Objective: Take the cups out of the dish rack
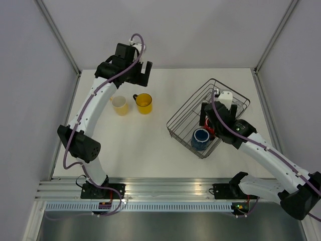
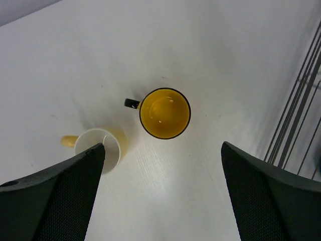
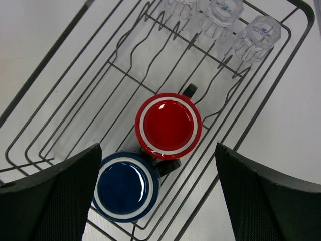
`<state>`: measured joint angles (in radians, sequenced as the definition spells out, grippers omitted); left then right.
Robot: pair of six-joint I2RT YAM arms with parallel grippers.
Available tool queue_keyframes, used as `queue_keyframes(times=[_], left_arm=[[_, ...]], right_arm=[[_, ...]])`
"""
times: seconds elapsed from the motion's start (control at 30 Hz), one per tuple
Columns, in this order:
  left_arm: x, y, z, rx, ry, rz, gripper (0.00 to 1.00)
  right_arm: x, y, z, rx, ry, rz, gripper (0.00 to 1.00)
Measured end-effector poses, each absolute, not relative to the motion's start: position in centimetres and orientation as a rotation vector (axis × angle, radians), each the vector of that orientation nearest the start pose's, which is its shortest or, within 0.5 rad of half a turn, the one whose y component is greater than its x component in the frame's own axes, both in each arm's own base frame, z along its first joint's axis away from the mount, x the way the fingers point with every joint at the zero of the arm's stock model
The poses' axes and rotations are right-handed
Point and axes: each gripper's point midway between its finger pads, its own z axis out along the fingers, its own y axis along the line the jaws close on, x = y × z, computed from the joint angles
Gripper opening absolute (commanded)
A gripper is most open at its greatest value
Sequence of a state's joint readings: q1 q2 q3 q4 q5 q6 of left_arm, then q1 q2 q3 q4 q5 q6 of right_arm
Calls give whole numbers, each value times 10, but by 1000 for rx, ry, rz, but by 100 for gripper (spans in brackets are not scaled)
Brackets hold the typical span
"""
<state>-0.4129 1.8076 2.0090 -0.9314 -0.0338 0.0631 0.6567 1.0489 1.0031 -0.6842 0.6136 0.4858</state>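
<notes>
Right gripper (image 3: 156,150) hangs wide open, empty, over the red mug (image 3: 168,125) beside the dark blue mug (image 3: 125,186) in the dish rack (image 3: 45,64). Best approach looks like a straight drop, jaws straddling the red rim, clear of the wires. Left gripper (image 2: 163,148), open and empty too, hovers above the bright yellow mug (image 2: 164,113) on the table (image 2: 225,50).
</notes>
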Motion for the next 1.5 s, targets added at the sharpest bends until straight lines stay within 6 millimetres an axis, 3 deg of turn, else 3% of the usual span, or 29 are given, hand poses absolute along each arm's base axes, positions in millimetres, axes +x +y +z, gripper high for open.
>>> queue_keyframes(times=[0.17, 0.3, 0.4, 0.53, 0.67, 0.8, 1.03, 1.13, 1.37, 1.5], left_arm=[[409, -156, 318, 156, 2206, -156, 100], [377, -146, 327, 47, 2183, -217, 100], [353, -136, 313, 32, 2198, -222, 100], [325, -124, 274, 42, 2268, -193, 100], [310, -121, 246, 60, 2334, -184, 100], [294, -118, 242, 77, 2335, -209, 100], [271, -110, 263, 87, 2250, -239, 100], [266, -107, 252, 99, 2269, -226, 100], [262, -104, 200, 136, 2410, -162, 100], [260, -105, 192, 153, 2433, -156, 100]], right_arm=[[285, 96, 198, 206, 2156, -128, 98], [297, 87, 190, 290, 2159, -153, 98], [306, 78, 183, 374, 2154, -157, 98], [314, 79, 175, 425, 2149, -139, 98], [320, 83, 159, 446, 2174, -158, 98], [320, 81, 138, 467, 2202, -185, 98], [316, 77, 119, 494, 2218, -213, 98], [317, 78, 111, 501, 2223, -211, 98], [317, 80, 89, 498, 2258, -222, 94], [321, 80, 89, 506, 2248, -216, 90]])
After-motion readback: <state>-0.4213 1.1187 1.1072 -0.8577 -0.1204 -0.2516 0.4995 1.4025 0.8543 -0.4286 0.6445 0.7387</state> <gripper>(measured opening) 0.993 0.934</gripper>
